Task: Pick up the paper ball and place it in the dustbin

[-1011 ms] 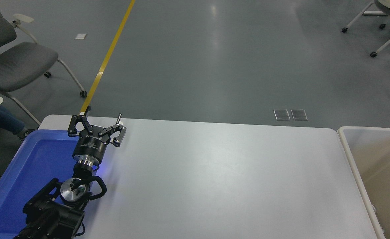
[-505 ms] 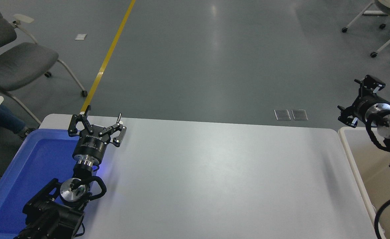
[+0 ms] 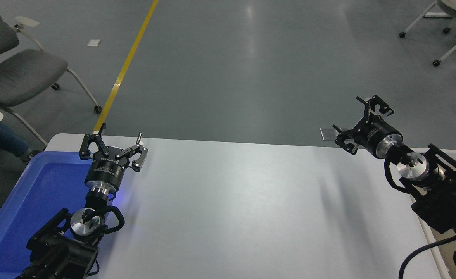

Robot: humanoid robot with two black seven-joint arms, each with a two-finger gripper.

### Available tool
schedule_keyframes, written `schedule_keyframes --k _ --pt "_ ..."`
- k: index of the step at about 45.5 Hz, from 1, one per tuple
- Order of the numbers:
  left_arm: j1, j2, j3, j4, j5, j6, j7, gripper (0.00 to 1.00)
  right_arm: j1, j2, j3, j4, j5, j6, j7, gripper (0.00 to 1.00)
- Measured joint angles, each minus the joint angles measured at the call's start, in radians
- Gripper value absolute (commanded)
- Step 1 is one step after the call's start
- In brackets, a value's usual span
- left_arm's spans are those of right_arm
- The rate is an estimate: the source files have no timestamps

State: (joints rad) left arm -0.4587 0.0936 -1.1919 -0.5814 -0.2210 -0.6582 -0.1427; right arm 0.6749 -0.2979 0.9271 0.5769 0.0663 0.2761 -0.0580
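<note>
No paper ball shows in the head view. The dustbin (image 3: 433, 244) is mostly hidden behind my right arm; only parts of its off-white rim and beige inside show at the right. My right gripper (image 3: 348, 114) is open and empty, held in the air over the table's far right corner and pointing up and left. My left gripper (image 3: 113, 136) is open and empty, parked at the table's far left beside the blue tray.
A shallow blue tray (image 3: 34, 193) lies on the left end of the white table (image 3: 232, 201). A grey chair (image 3: 14, 73) stands on the floor beyond the far left corner. White chair legs (image 3: 441, 42) stand at the far right.
My right arm has risen from the dustbin at the right edge and swung left over the table's far right corner, covering the bin. The left arm has not moved.
</note>
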Motion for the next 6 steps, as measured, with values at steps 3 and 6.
schedule_keyframes --k 3,6 --pt "0.0 0.0 0.0 0.0 0.0 0.0 0.0 0.99 -0.021 0.019 0.018 0.001 0.001 0.012 0.001 1.0" --pt "0.0 0.0 0.0 0.0 0.0 0.0 0.0 0.99 -0.039 0.035 0.035 0.002 0.002 0.023 0.002 1.0"
